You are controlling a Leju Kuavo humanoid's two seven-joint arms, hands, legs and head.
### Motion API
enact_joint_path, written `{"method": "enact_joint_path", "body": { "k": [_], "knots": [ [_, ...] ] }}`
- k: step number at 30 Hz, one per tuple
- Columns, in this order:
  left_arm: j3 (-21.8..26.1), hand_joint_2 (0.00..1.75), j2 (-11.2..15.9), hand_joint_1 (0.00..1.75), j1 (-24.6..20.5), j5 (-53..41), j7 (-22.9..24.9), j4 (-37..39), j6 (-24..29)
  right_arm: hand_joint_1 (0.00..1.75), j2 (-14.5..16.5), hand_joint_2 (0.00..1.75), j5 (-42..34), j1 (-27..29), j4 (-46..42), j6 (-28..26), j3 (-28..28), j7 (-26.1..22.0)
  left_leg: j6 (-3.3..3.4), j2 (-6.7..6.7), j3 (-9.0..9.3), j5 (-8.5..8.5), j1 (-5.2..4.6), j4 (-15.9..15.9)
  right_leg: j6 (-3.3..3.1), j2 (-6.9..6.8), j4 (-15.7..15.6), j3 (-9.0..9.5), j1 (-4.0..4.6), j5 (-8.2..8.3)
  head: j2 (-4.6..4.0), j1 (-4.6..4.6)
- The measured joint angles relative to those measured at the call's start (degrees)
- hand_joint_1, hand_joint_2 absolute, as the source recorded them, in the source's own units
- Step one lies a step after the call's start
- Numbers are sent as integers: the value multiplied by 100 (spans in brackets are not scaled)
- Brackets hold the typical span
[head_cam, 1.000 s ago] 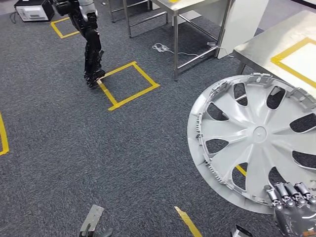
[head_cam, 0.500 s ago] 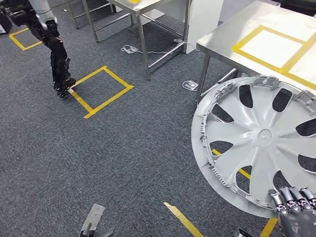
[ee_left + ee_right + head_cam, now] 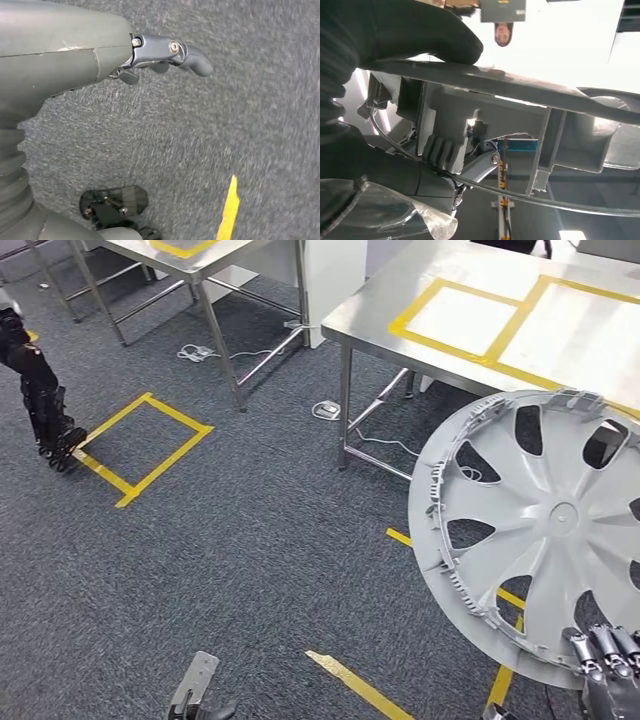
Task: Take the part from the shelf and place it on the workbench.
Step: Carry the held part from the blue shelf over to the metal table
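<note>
At the near right, the right hand grips the lower rim of the hubcap, holding it up above the carpet before the bench. The left hand hangs empty, fingers loosely extended.

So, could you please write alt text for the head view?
The robot's right hand grips a large silver hubcap by its lower rim, carried above grey carpet towards a steel workbench marked with yellow tape.
</note>
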Motion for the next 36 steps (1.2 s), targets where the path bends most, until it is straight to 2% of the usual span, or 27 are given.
{"method": "enact_joint_path", "body": {
  "k": [1, 2, 4, 6, 7, 8, 9, 10, 12, 13, 14, 15, 17, 19, 21, 22, 23, 24, 25, 26, 28, 29, 30, 32, 33, 34, 36],
  "knots": [
    [-5, 175, -18, 0, -8, -1, 2, 0, 1, 175, 7, 175, 1, 29, -14, 0, -4, 10, -2, 45, 10, 18, -5, -46, 38, 69, -14, -22, -13, 20, 0, -9],
    [-11, 175, -30, 0, -20, 0, 4, -1, 1, 175, 16, 175, 1, 69, -32, 0, -10, 13, -12, 114, 27, 43, 7, -99, 65, 52, -9, -52, -15, 19, 0, -13],
    [-20, 175, -56, 0, -35, 1, 6, -2, 3, 175, 42, 175, -2, 128, -69, -1, -36, 0, -17, 255, 67, 104, 45, -227, 101, -215, 205, -197, 8, -132, 0, 22],
    [-32, 175, -63, 0, -19, 1, 10, -2, 2, 175, 82, 175, -3, 150, -104, -2, -74, -24, -13, 406, 80, 124, 56, -274, 145, -550, 853, -515, -1, -481, 0, 59],
    [-42, 175, -65, 0, -5, 1, 13, -2, 1, 175, 105, 175, -3, 164, -114, -2, -94, -36, -16, 489, 78, 121, 56, -272, 182, -614, 1221, -688, -19, -632, 0, 66],
    [-53, 175, -68, 0, 8, -1, 16, -2, -1, 175, 132, 175, -3, 188, -120, -2, -112, -47, -24, 573, 78, 113, 57, -269, 221, -646, 1477, -806, -41, -704, 0, 65],
    [-66, 175, -70, 0, 13, -2, 18, -2, -2, 175, 155, 175, -3, 217, -122, -2, -128, -55, -38, 656, 79, 103, 61, -263, 257, -667, 1526, -819, -63, -669, 0, 66],
    [-77, 175, -72, 0, 11, -2, 19, -2, -2, 175, 171, 175, -3, 244, -126, -2, -139, -61, -61, 730, 81, 88, 70, -250, 289, -697, 1321, -699, -84, -527, 0, 66],
    [-94, 175, -73, 0, -3, -3, 20, -2, -5, 175, 197, 175, -3, 271, -146, -2, -156, -66, -140, 864, 84, 32, 82, -186, 336, -880, 535, -256, -103, -203, 0, 68],
    [-99, 175, -70, 0, -11, -3, 22, -2, -7, 175, 211, 175, -3, 277, -166, -2, -167, -66, -185, 917, 81, -7, 74, -139, 316, -968, 222, -70, -102, -114, 0, 64],
    [-103, 175, -67, 0, -19, -3, 24, -2, -8, 175, 228, 175, -3, 281, -187, -3, -180, -63, -223, 962, 84, -38, 59, -100, 276, -1023, 57, 31, -96, -94, 0, 57],
    [-107, 175, -63, 0, -26, -3, 25, -2, -9, 175, 249, 175, -3, 286, -201, -3, -198, -60, -252, 1004, 91, -56, 44, -81, 220, -1028, 32, 50, -83, -122, 0, 52],
    [-114, 175, -61, 0, -41, -7, 31, -2, -10, 175, 284, 175, -3, 326, -231, -4, -229, -53, -298, 1069, 116, -87, 45, -62, 120, -908, 51, 39, -93, -113, 0, 44],
    [-124, 175, -60, 0, -58, -26, 39, -2, -11, 175, 308, 175, -3, 366, -256, -5, -243, -42, -353, 903, 69, -254, 75, 117, 50, -803, 51, 28, -106, -98, 0, 39],
    [-139, 175, -60, 0, -63, -50, 48, -2, -20, 175, 325, 175, -2, 381, -271, -7, -244, -13, -382, 617, -185, -629, 95, 748, -1, -693, 48, 19, -106, -82, 0, 33],
    [-148, 175, -61, 0, -61, -63, 53, -2, -30, 175, 330, 175, 1, 385, -272, -7, -243, 5, -382, 542, -364, -815, 97, 1158, -16, -626, 48, 14, -97, -78, 0, 34],
    [-159, 175, -64, 0, -57, -78, 57, -2, -44, 175, 335, 175, 4, 398, -273, -7, -242, 20, -373, 508, -513, -923, 96, 1486, -24, -551, 49, 11, -85, -75, 0, 34],
    [-174, 175, -68, 0, -55, -89, 59, -2, -54, 175, 338, 175, 8, 420, -276, -7, -242, 31, -353, 495, -586, -918, 93, 1633, -29, -473, 50, 11, -70, -72, 0, 35],
    [-190, 175, -72, 0, -57, -96, 60, -2, -63, 175, 341, 175, 15, 445, -281, -7, -241, 39, -320, 479, -561, -797, 86, 1550, -30, -395, 51, 14, -56, -70, 0, 35],
    [-208, 175, -75, 0, -59, -92, 56, -2, -66, 175, 342, 175, 22, 469, -287, -7, -238, 50, -272, 436, -445, -587, 76, 1262, -31, -314, 51, 19, -43, -67, 0, 34],
    [-234, 175, -75, 0, -57, -87, 47, -2, -63, 175, 343, 175, 31, 490, -296, -7, -230, 78, -151, 185, -137, -187, 59, 498, -24, -164, 56, 16, -24, -57, 0, 40],
    [-246, 175, -74, 0, -51, -100, 47, -2, -63, 175, 344, 175, 31, 490, -297, -7, -227, 89, -115, 69, -24, -91, 54, 221, -8, -92, 61, 1, -24, -47, 0, 38],
    [-260, 175, -75, 0, -41, -124, 53, -2, -64, 175, 348, 175, 31, 492, -297, -7, -227, 93, -96, -4, 32, -67, 50, 77, 19, -25, 63, -23, -34, -32, 0, 41],
    [-302, 175, -79, 0, -19, -204, 84, -2, -67, 175, 370, 175, 29, 519, -297, -7, -224, 55, -106, 62, 61, -73, 49, -6, 97, 97, 40, -65, -56, 9, 0, 37],
    [-332, 175, -78, 0, -8, -242, 96, -2, -64, 175, 392, 175, 28, 541, -296, -7, -220, 10, -106, 123, 74, -46, 57, -53, 127, 39, 49, -96, -55, 0, 0, 42],
    [-362, 175, -74, 0, 2, -270, 100, -2, -56, 175, 418, 175, 28, 549, -296, -7, -214, -54, -98, 179, 89, -15, 68, -104, 153, -99, 120, -148, -46, -62, 0, 52],
    [-400, 175, -61, 0, 45, -265, 74, -2, -26, 175, 490, 175, 26, 512, -294, -7, -200, -210, -83, 302, 99, 27, 78, -165, 194, -493, 642, -406, -33, -379, 0, 79]
  ]
}}
